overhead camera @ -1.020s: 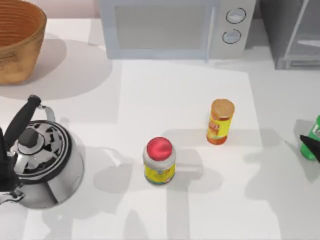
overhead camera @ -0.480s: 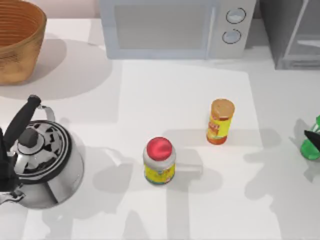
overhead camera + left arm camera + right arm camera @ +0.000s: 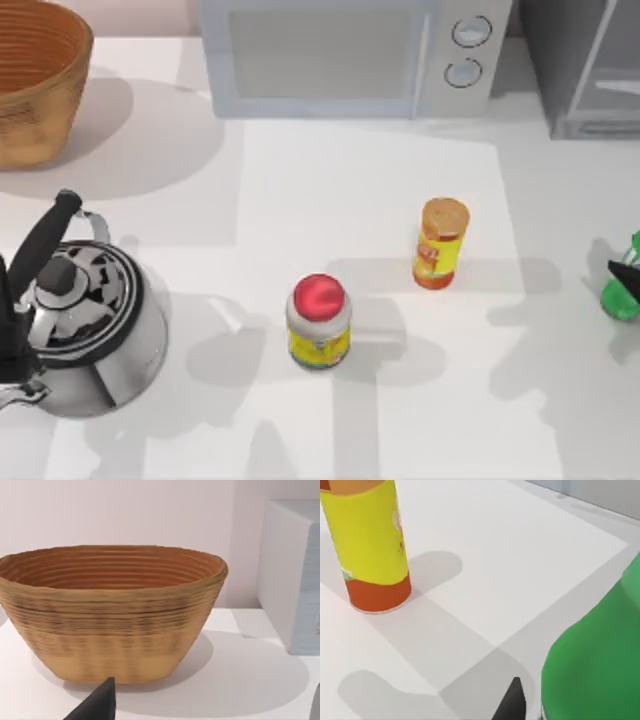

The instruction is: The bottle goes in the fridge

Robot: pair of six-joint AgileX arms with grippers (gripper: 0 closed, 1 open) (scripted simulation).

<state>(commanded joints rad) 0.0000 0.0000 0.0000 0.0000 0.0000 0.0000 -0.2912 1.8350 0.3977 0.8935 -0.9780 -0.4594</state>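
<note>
The green bottle (image 3: 622, 300) stands at the table's far right edge, cut off by the top view's border. It looms large in the right wrist view as the bottle (image 3: 600, 650). My right gripper (image 3: 628, 280) is at the bottle with a dark finger across its side. In the wrist view the right gripper (image 3: 580, 700) has one fingertip (image 3: 514, 702) close against the green body, and it looks shut on the bottle. The dark grey fridge (image 3: 585, 65) stands at the back right, behind the bottle. My left gripper (image 3: 210, 705) hangs open at the far left, facing the basket.
An orange-lidded jar (image 3: 441, 243) and a red-lidded jar (image 3: 319, 322) stand mid-table. The light grey microwave (image 3: 350, 55) is at the back, left of the fridge. A steel kettle (image 3: 85, 325) sits front left and a wicker basket (image 3: 35, 80) back left.
From one second ago, the bottle still stands at the right edge and the right gripper's finger has shifted slightly across it. In the last half second nothing moved.
</note>
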